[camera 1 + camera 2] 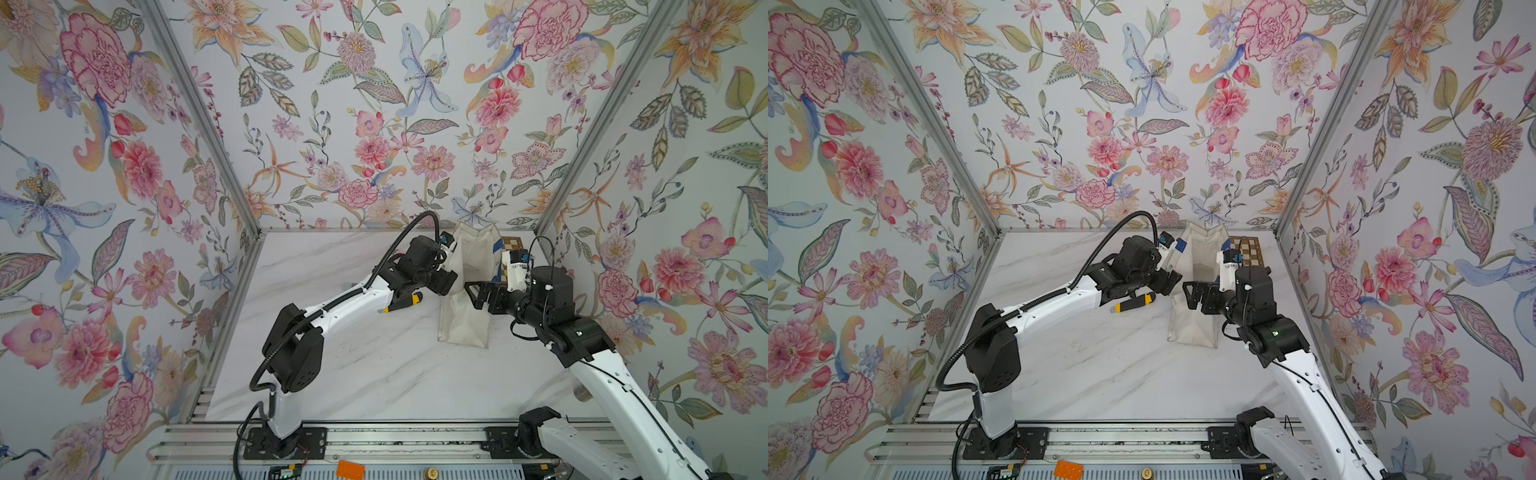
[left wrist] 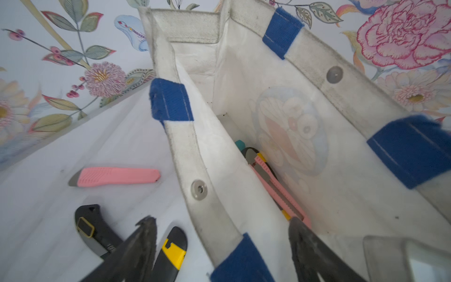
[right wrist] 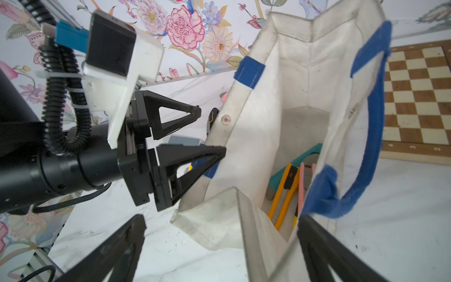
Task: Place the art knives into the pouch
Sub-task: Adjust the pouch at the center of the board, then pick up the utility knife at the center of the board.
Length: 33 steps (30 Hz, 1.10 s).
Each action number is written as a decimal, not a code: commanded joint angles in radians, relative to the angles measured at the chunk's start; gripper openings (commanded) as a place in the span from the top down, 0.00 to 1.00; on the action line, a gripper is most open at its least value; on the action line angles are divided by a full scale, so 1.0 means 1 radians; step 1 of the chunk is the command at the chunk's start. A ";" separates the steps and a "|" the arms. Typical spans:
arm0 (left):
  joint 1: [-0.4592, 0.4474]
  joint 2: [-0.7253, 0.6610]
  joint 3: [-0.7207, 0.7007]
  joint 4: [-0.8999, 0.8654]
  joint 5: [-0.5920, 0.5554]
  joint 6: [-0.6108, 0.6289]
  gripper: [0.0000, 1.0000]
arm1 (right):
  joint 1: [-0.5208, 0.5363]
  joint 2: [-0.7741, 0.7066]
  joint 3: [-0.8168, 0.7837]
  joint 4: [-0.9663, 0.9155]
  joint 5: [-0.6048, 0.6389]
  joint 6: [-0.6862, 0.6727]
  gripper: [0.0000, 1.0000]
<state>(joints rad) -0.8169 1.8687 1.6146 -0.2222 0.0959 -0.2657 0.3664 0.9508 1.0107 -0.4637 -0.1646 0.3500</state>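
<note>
Nearest, met one metal rail point(image 1: 415, 436) carrying two arm bases. Beyond it, found one white marble table point(image 1: 353, 374). Counted two arms, both reaching out over that table.

Saw one pouch point(image 1: 461, 320) standing upright and open-mouthed between the two grippers, in both top views point(image 1: 1192, 328). Noted two blue strap handles point(image 3: 374, 109) on it. Noted also, in the left wrist view, one faint cat print point(image 2: 290, 131) showing through a wall.

Found the left gripper point(image 2: 222, 227) astride one long wall of the pouch, one finger outside and one inside. Saw its jaws spread wide and clamped on nothing. Found the right gripper point(image 3: 222, 219) likewise spread wide, with a folded part of the pouch's wall between its fingers, gripping nothing.

Spotted one chequered board point(image 3: 415, 97) lying flat behind the pouch, near the back right corner.

Counted at least three knives down inside the pouch: the pink art knife point(image 2: 278, 188), a yellow knife point(image 3: 280, 195) and a teal knife point(image 3: 296, 162). Could not count further ones with certainty. Counted three more on the table outside, beside the pouch: a pink cutter point(image 2: 114, 176), a black knife point(image 2: 95, 227) with a brass clip, and a black-and-yellow knife point(image 2: 170, 251).

Made out two metal snaps point(image 2: 199, 189), one on each long rim.
</note>
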 commanded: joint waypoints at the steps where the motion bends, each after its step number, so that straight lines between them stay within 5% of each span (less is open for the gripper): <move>1: 0.059 -0.149 -0.102 0.061 -0.065 -0.009 0.01 | 0.062 0.071 0.074 -0.037 0.091 -0.044 0.01; 9: 0.196 -0.388 -0.427 0.143 -0.085 -0.084 0.01 | 0.217 0.296 0.248 -0.052 0.176 -0.080 0.01; 16: 0.301 -0.549 -0.709 0.240 -0.073 -0.156 0.01 | 0.311 0.552 0.420 -0.059 0.105 -0.163 0.01; 23: 0.368 -0.637 -0.861 0.288 -0.093 -0.185 0.01 | 0.308 0.851 0.657 -0.155 -0.026 -0.202 0.01; 33: 0.389 -0.732 -0.943 0.256 -0.157 -0.162 0.01 | 0.315 1.142 0.861 -0.321 0.086 -0.485 0.01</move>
<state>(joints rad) -0.4374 1.1683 0.6933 0.0311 -0.0219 -0.4347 0.6739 2.0541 1.8210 -0.6868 -0.1070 -0.0055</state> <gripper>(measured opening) 0.994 0.991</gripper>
